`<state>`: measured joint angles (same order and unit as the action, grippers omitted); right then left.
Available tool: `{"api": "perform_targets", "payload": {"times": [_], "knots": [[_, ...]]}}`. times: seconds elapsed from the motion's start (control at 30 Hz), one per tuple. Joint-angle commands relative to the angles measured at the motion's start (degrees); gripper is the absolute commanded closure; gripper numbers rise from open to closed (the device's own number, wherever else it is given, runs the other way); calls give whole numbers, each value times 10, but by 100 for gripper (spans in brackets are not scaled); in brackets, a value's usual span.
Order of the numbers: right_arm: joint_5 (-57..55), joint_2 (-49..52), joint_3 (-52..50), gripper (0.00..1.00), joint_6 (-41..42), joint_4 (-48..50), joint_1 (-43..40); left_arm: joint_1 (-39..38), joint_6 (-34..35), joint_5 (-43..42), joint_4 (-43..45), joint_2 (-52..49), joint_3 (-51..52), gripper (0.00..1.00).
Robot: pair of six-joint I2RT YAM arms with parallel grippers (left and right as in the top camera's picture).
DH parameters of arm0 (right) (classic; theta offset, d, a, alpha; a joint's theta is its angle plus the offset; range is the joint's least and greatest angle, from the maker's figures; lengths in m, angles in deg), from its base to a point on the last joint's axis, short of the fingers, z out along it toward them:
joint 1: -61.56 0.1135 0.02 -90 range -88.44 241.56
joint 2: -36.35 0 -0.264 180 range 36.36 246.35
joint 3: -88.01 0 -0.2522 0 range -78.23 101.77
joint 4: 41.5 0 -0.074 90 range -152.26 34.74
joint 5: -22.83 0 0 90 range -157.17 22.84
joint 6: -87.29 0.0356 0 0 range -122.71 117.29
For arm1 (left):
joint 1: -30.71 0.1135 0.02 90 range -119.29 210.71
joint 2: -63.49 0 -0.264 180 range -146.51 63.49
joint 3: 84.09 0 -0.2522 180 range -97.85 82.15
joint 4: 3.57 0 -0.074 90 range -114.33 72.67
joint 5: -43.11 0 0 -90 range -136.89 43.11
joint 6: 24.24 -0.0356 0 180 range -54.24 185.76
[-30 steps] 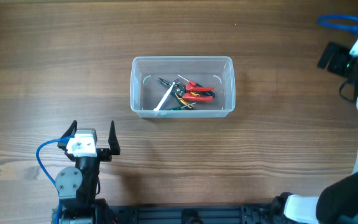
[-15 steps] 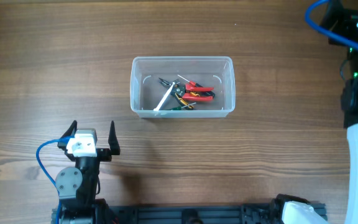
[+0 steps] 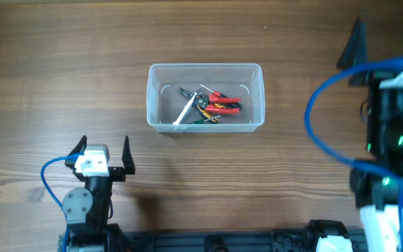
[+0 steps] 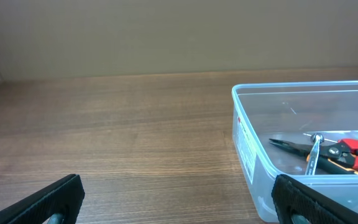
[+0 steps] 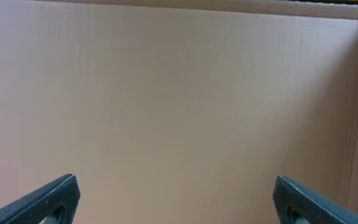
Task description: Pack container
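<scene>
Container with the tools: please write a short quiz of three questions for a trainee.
1. True or false: the red-handled pliers lie inside the container.
2. The left claw is: A) open and empty; B) shut on pliers; C) inside the container.
3. Which wrist camera shows the container?
Key: 1 true; 2 A; 3 left wrist.

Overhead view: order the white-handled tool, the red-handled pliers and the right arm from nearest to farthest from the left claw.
Measured from the left claw, at the lower left:
1. white-handled tool, in the left half of the container.
2. red-handled pliers, in the container's right half.
3. right arm, at the far right of the view.
</scene>
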<state>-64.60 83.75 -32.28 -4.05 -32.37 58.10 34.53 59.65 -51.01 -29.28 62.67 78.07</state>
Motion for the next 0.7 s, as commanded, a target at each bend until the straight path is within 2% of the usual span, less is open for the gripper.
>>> {"api": "perform_targets", "payload": {"times": [0.0,0.3,0.67], "knots": [[5,-74,-61,0,0,4,8,-3,8,6,2,6,5,0],[14,-226,-182,0,-2,0,8,-3,8,6,2,6,5,0],[55,-327,-311,0,0,-1,8,-3,8,6,2,6,5,0]]}}
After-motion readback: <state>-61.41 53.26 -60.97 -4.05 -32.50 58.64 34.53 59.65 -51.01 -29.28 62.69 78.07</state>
